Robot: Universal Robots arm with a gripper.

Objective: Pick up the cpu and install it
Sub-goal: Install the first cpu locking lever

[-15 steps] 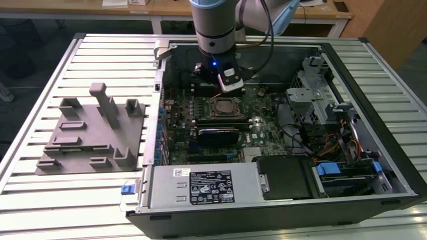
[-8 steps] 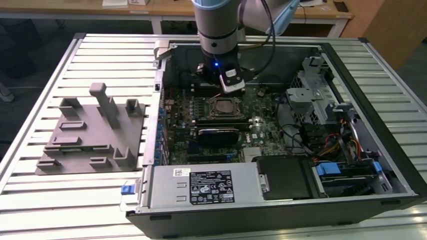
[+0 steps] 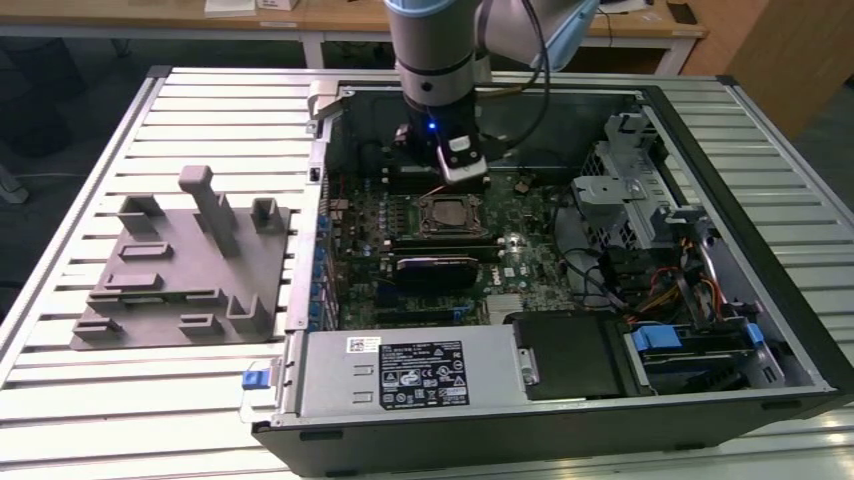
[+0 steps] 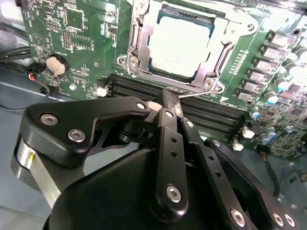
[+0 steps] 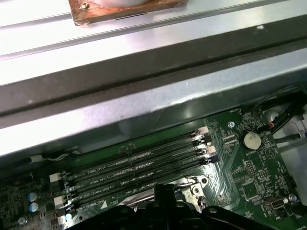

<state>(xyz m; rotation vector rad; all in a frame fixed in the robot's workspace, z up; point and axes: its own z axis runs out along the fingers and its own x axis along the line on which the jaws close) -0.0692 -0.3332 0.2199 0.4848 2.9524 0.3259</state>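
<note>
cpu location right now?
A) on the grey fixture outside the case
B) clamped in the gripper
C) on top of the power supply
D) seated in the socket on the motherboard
D: in the second wrist view the cpu lies flat inside the socket frame on the motherboard, while the gripper is shut over the memory slots, holding nothing.

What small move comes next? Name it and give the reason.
Probably shift the tool a little to the left, to work the socket's lever: the cpu already lies flat inside its socket frame, and the tool hangs shut and empty beside it, over the memory slots.
</note>
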